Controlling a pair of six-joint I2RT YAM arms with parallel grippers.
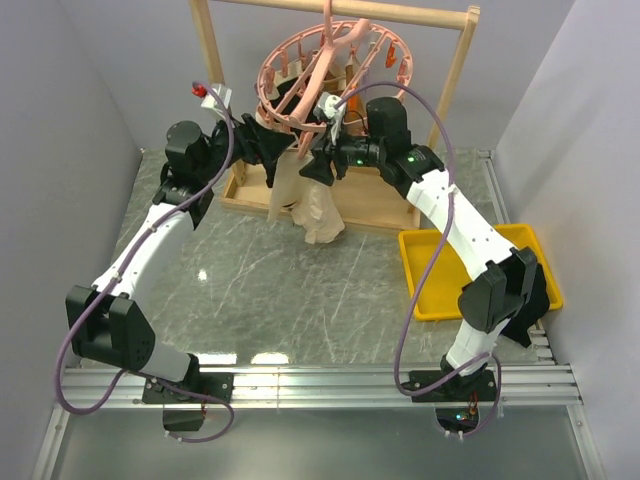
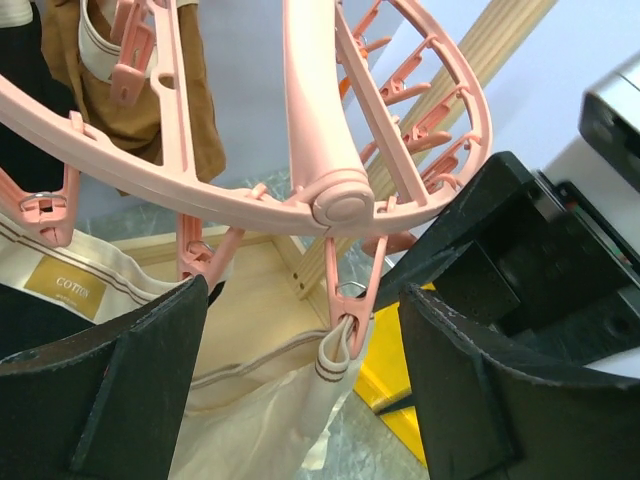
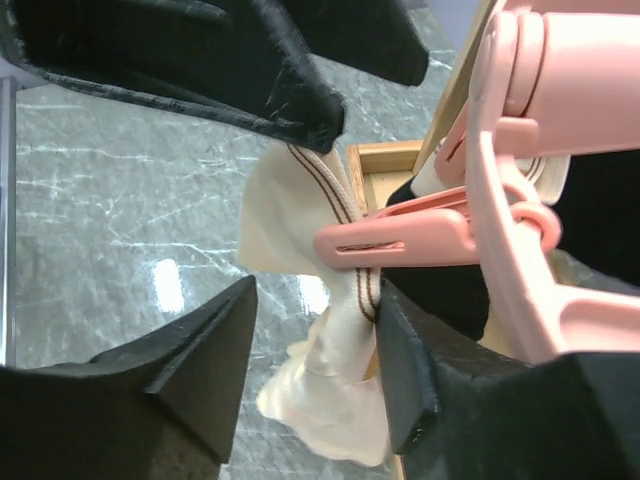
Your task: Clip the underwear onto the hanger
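One marbled grey table (image 1: 300,300) lies beneath hanging underwear (image 1: 315,205).

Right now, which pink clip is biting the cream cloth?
The clip under the round hub of the hanger grips the striped waistband of the underwear; some far-rim clips hold other cloth.

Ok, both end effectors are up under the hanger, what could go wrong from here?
The clip holds only a small fold of the underwear waistband; a tug may pull it free. The left end effector and right end effector sit close together, so either could bump the other or swing the hanger.
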